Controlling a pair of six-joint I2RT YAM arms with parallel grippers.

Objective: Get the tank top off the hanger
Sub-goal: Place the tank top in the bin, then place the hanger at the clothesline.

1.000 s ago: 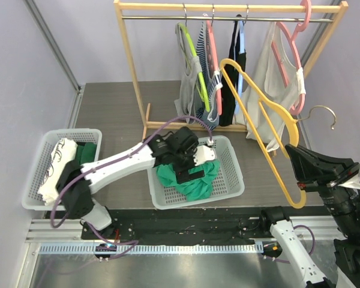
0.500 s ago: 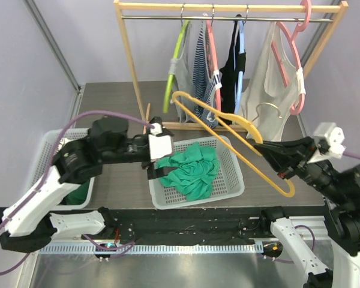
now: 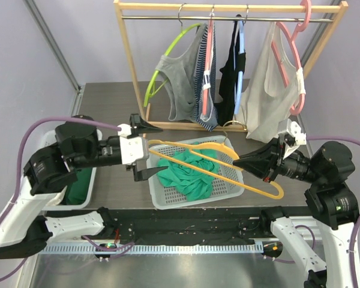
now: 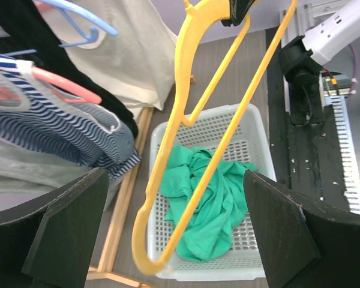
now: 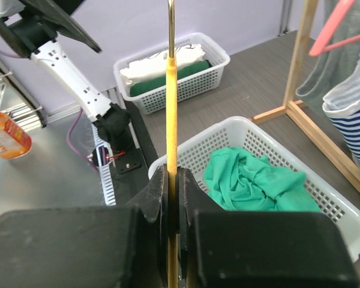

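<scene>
The green tank top point(image 3: 189, 171) lies crumpled in the white basket point(image 3: 231, 180) at the table's middle, off the hanger. The bare yellow hanger point(image 3: 198, 157) hangs nearly level over the basket. My right gripper point(image 3: 245, 163) is shut on the hanger near its hook end; in the right wrist view the jaws point(image 5: 172, 180) clamp the yellow bar point(image 5: 171, 108) above the tank top point(image 5: 252, 180). My left gripper point(image 3: 145, 150) is wide open and empty, left of the basket. In its wrist view, the hanger point(image 4: 180, 120) and tank top point(image 4: 210, 198) show beyond the gripper point(image 4: 174, 240).
A wooden clothes rack point(image 3: 228, 7) at the back holds several garments on green, pink and blue hangers. A second white basket point(image 5: 186, 90) with folded clothes sits at the left, mostly under my left arm. An orange bottle point(image 5: 6, 135) stands by the arm bases.
My left gripper pulled back out of the basket to the left, leaving the tank top there. My right arm swung the yellow hanger down from upright to nearly level over the basket.
</scene>
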